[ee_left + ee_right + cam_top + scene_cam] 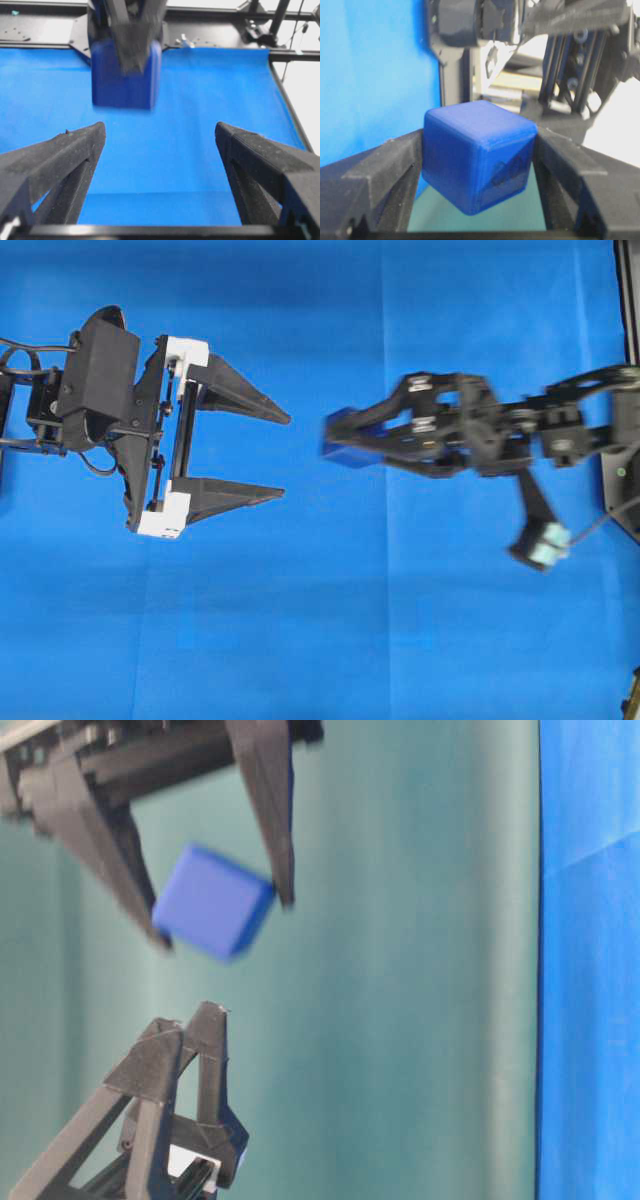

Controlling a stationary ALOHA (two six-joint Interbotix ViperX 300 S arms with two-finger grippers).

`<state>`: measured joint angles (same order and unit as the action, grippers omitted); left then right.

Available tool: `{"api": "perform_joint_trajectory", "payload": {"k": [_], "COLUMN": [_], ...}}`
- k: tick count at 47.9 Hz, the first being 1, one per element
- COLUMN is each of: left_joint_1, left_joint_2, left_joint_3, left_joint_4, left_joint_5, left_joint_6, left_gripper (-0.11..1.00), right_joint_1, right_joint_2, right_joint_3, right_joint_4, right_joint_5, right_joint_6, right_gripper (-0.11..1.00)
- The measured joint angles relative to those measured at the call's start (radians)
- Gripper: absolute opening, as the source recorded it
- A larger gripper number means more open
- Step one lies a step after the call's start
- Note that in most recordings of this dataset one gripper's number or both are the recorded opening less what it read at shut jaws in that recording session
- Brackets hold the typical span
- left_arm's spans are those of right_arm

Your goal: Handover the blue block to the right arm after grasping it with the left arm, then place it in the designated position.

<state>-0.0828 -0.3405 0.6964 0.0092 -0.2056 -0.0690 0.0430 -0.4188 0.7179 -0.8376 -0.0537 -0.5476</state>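
Note:
The blue block (341,453) hangs above the blue cloth, pinched between the all-black fingers of my right gripper (338,438), which is shut on it. In the right wrist view the block (477,160) sits tilted between both fingers, touching each. My left gripper (283,454), with white finger bases, stands wide open a short way left of the block, nothing between its fingers. In the left wrist view the block (125,82) floats ahead of the open left gripper (160,132), clear of both tips. At table level the block (213,900) is above the left gripper (187,1017).
Blue cloth (330,620) covers the table. A black frame (628,300) runs along the right edge, and black rails (40,30) cross behind the cloth's far end. A teal backdrop (400,970) fills the table-level view.

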Motion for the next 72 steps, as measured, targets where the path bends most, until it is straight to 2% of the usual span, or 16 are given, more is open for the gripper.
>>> {"api": "perform_joint_trajectory", "payload": {"k": [17,27,38,42,47,53,58,63,72], "left_joint_1": [0.000,0.000,0.002,0.000,0.000,0.000,0.002,0.000,0.000], "left_joint_2": [-0.017,-0.025,-0.028,-0.028,-0.028,-0.028,-0.028,-0.028,-0.028], "left_joint_3": [0.015,0.020,0.023,0.023,0.023,0.023,0.023,0.023,0.023], "left_joint_4": [0.000,0.000,0.000,0.000,0.000,0.000,0.000,0.000,-0.002], "left_joint_5": [0.002,0.003,0.003,0.003,0.005,0.005,0.005,0.005,0.005], "left_joint_6": [-0.002,0.000,0.000,0.000,0.000,0.000,0.000,0.002,0.002], "left_gripper": [0.93,0.93,0.93,0.93,0.93,0.93,0.93,0.93,0.93], "right_joint_1": [0.069,0.095,0.098,0.098,0.100,0.100,0.100,0.100,0.100], "right_joint_2": [-0.189,-0.202,-0.202,-0.202,-0.204,-0.221,-0.233,-0.241,-0.247], "right_joint_3": [0.080,0.086,0.086,0.086,0.086,0.086,0.086,0.086,0.086], "right_joint_4": [0.002,0.025,0.037,0.055,0.104,0.167,0.210,0.247,0.256], "right_joint_5": [0.161,0.238,0.250,0.249,0.247,0.247,0.245,0.245,0.247], "right_joint_6": [0.005,0.005,0.005,0.021,0.089,0.218,0.341,0.494,0.755], "right_gripper": [0.52,0.52,0.52,0.52,0.52,0.52,0.52,0.52,0.52]}}
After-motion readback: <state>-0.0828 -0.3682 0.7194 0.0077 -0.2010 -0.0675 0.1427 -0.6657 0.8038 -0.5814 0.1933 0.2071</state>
